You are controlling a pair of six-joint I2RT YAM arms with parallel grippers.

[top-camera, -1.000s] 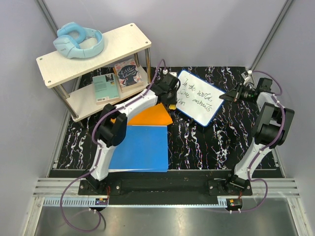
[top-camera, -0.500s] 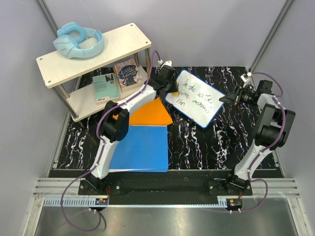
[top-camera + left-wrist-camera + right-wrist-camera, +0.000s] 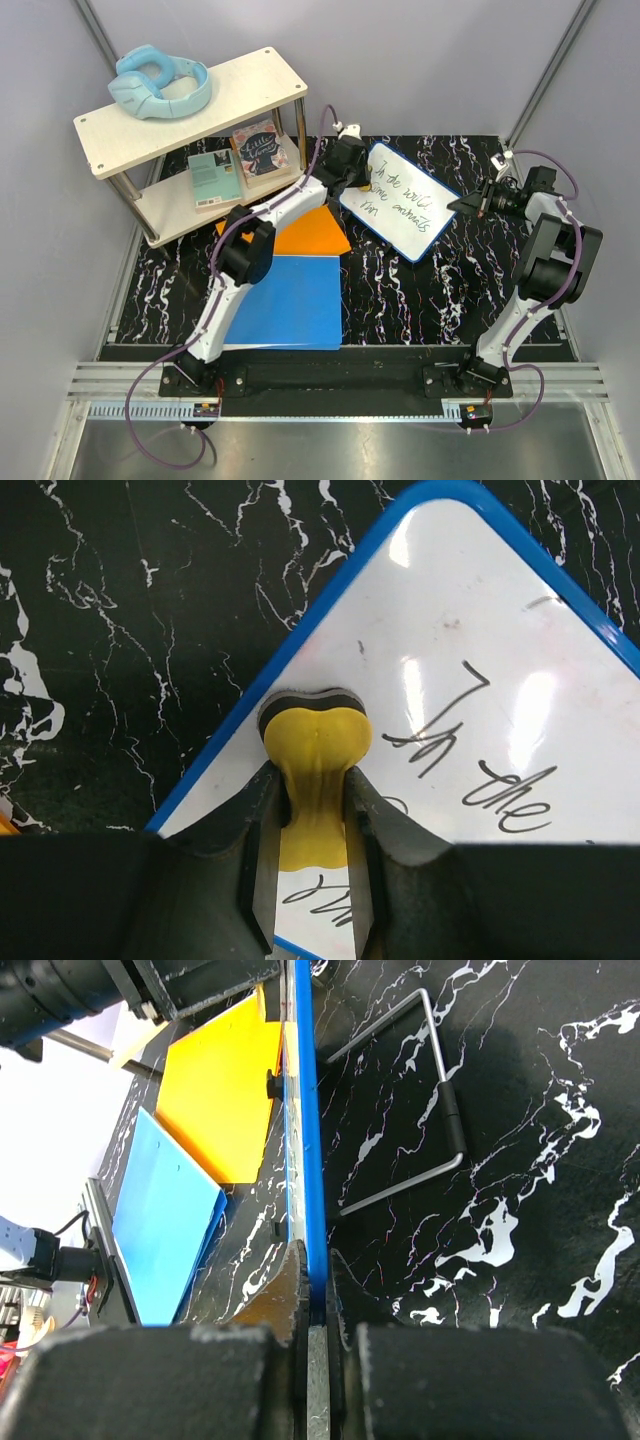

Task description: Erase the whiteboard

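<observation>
The whiteboard (image 3: 410, 208) lies tilted at the back of the black marble table, blue-rimmed, with black handwritten lines on it. My left gripper (image 3: 357, 180) is shut on a yellow eraser (image 3: 318, 738). The eraser's dark felt face presses on the whiteboard (image 3: 480, 640) near its far left corner, just left of the words "In the". My left gripper (image 3: 314, 792) squeezes the eraser's waist. My right gripper (image 3: 464, 203) is shut on the board's right edge. In the right wrist view the blue rim (image 3: 311, 1150) runs straight into the right gripper (image 3: 318, 1305).
An orange folder (image 3: 312, 234) and a blue folder (image 3: 288, 300) lie left of the board. A two-level wooden shelf (image 3: 230, 95) at the back left carries a blue neck pillow and books (image 3: 243, 160). A wire stand (image 3: 447, 1110) lies behind the board.
My left gripper has carried the eraser along the board's left end toward the far corner. The right gripper and the board have shifted slightly toward me.
</observation>
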